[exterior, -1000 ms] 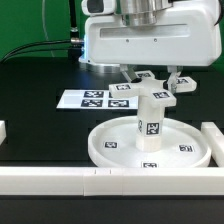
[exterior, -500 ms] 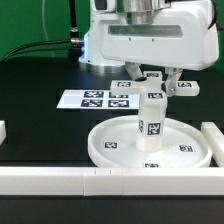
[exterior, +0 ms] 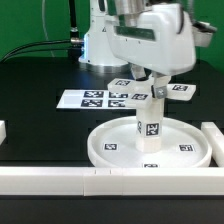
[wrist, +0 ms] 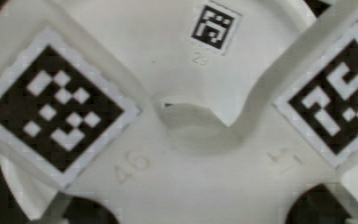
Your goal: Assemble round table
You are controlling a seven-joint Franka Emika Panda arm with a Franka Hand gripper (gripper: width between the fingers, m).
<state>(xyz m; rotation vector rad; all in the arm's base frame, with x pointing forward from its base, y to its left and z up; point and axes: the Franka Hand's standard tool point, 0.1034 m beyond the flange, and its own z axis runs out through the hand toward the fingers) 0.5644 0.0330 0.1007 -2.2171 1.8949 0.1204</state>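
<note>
The gripper (exterior: 152,79) gripped the white plastic cross-shaped piece (exterior: 150,91) directly at 12 o'clock above the upright short white cylinder (exterior: 149,122).

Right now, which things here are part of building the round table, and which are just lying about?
Part of the job:
round disc
cylinder post
cross piece
pincer

Lying about:
marker board
white border blocks
</note>
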